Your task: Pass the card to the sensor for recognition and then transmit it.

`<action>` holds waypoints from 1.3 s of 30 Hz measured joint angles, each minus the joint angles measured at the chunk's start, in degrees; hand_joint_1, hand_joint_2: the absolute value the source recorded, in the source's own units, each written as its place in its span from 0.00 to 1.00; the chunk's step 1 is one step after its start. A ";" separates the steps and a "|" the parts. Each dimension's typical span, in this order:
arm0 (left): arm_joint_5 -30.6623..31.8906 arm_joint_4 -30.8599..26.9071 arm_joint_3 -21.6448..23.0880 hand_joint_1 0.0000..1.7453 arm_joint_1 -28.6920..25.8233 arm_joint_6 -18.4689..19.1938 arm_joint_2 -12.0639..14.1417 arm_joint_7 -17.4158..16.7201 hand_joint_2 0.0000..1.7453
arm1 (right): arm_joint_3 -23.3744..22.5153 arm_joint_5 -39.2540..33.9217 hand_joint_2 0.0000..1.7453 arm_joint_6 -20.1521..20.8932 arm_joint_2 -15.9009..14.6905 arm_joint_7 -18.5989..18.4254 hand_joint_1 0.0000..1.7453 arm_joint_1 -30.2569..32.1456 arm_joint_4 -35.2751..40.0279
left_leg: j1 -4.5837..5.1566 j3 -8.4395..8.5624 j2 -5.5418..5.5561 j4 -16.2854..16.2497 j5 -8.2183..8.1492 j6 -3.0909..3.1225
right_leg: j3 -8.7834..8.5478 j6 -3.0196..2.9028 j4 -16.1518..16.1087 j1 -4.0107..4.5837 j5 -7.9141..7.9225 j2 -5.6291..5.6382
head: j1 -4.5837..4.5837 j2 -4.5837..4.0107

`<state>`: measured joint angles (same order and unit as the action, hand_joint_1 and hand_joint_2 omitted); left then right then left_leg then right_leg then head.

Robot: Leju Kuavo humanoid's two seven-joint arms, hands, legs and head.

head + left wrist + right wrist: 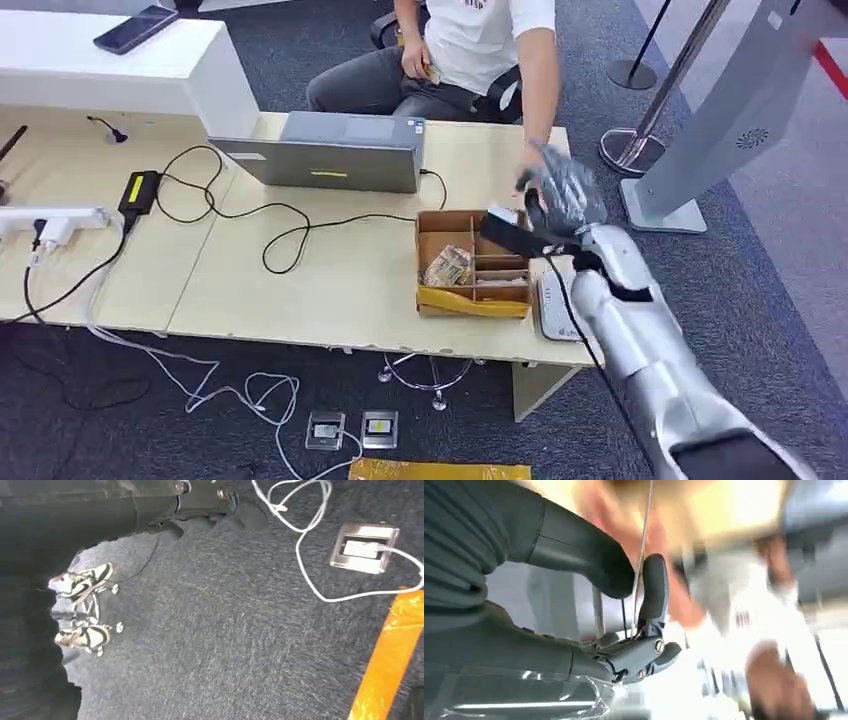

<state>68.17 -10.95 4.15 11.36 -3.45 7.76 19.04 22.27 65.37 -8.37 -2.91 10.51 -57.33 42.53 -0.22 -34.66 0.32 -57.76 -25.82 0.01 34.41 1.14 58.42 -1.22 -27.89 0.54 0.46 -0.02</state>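
Where the dark grey carpet meets the light wooden table, we see a grey laptop with black cables trailing off it, a white power strip at the table's left end, and a compartmented cardboard box with yellow tape along its front. A white sensor pad lies just beside the box, partly covered by our right arm. Behind the table a person in a white shirt sits, one arm reaching down toward our right hand, which is raised above the box's far right corner. A grey kiosk stand and stanchion posts occupy the right side of the room.

The right hand is blurred from above. In the right wrist view, thumb and a dark finger pinch a thin card seen edge-on; its face is hidden. The background there is smeared. Our left wrist view looks down at carpet, a white cable, a floor socket and orange tape.
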 joint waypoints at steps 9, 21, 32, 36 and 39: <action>0.65 0.00 0.02 0.00 -0.06 0.24 -0.26 0.39 1.00 | 0.15 0.66 1.00 -3.19 4.46 0.24 1.00 -19.31 -13.26 | -0.44 0.26 0.61 0.02 0.00 -0.12 | -0.63 -0.20 -0.23 0.46 -0.17 -0.62 | 0.02 -0.02; 1.18 0.00 0.02 0.00 0.33 0.96 -0.44 0.61 1.00 | 0.46 0.70 1.00 -3.24 5.10 -0.29 1.00 -21.32 -18.51 | -0.44 0.29 0.56 0.00 0.01 -0.12 | -0.63 -0.17 -0.26 0.45 -0.13 -0.53 | 0.04 0.00; 1.18 0.00 0.02 0.00 0.38 1.03 -0.46 0.92 1.00 | 0.46 0.70 1.00 -3.21 5.25 -0.31 1.00 -21.46 -20.34 | -0.43 0.29 0.55 0.00 0.01 -0.12 | -0.63 -0.17 -0.26 0.44 -0.13 -0.52 | 0.04 0.00; 1.14 0.00 0.02 0.00 0.39 1.16 -0.46 0.96 1.00 | 0.50 1.88 1.00 -1.56 5.58 -0.72 1.00 -21.37 -20.91 | -0.43 0.29 0.55 0.00 0.01 -0.12 | -0.63 -0.17 -0.26 0.44 -0.13 -0.52 | 0.02 -0.02; 1.11 0.00 0.02 0.00 0.41 1.20 -0.46 1.01 1.00 | 0.57 2.05 1.00 -1.45 5.82 -0.88 1.00 -21.30 -21.28 | -0.43 0.29 0.55 0.00 0.01 -0.12 | -0.62 -0.18 -0.26 0.45 -0.13 -0.52 | 0.04 0.00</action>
<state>69.29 -10.95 4.17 11.78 -2.25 7.30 20.04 22.84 67.43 -9.81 2.91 9.64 -78.63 21.25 -0.65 -34.37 0.87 -57.75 -25.82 -0.12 33.78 0.96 58.16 -0.77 -28.02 0.01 0.50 -0.02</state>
